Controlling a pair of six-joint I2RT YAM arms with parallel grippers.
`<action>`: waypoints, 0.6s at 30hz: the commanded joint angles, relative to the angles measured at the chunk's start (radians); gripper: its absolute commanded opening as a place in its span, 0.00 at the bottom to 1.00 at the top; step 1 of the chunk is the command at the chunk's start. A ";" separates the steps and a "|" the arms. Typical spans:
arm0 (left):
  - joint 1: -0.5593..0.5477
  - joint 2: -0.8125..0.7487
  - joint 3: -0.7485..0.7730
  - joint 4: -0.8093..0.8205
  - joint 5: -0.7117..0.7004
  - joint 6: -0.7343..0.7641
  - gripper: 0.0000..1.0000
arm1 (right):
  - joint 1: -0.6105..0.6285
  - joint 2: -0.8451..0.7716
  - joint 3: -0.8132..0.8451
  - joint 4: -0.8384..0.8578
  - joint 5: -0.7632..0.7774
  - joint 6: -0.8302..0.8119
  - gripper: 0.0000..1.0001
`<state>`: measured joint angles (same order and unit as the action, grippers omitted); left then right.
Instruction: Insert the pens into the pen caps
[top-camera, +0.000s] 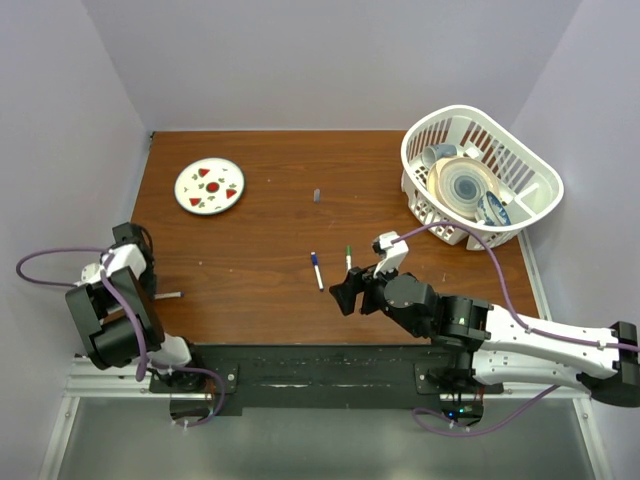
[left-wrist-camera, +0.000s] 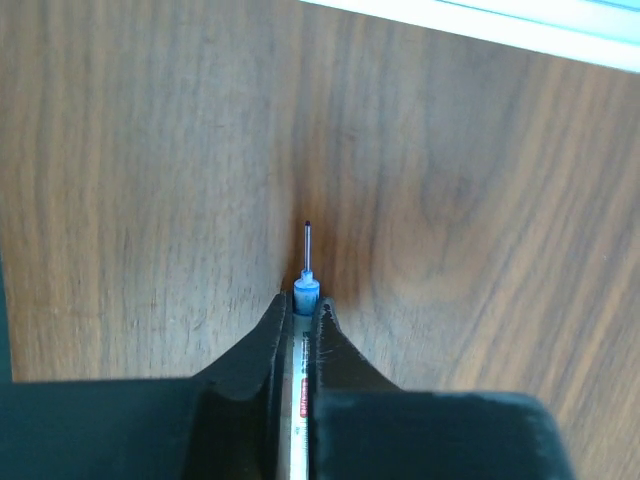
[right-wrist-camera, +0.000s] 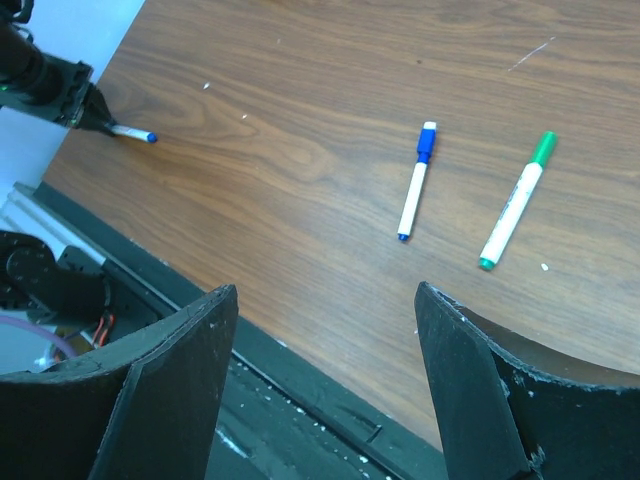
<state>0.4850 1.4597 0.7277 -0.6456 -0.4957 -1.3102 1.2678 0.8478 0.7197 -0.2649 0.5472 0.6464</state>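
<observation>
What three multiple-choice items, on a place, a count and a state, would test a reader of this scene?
1. Where is the white plastic basket? A far right; B near left; C centre.
2. How many pens lie free on the brown wooden table? A one; B two; C four.
3. The left claw is: A wide open; B shut on a thin white blue-tipped pen; C out of view.
Key: A, it stands at the table's far right; B, only the blue-capped pen and the green-capped pen; B, it pinches the barrel.
</observation>
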 joint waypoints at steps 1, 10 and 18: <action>0.012 0.030 -0.077 0.176 0.147 0.083 0.00 | -0.001 -0.012 -0.006 0.059 -0.042 0.007 0.75; -0.121 -0.080 -0.109 0.380 0.399 0.365 0.00 | -0.039 0.026 -0.020 0.125 -0.194 -0.054 0.76; -0.365 -0.315 -0.299 0.902 0.921 0.510 0.00 | -0.323 0.148 -0.023 0.292 -0.729 -0.096 0.89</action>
<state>0.1459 1.2434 0.5240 -0.1158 0.0399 -0.8719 1.0351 0.9470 0.6945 -0.1150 0.1268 0.5793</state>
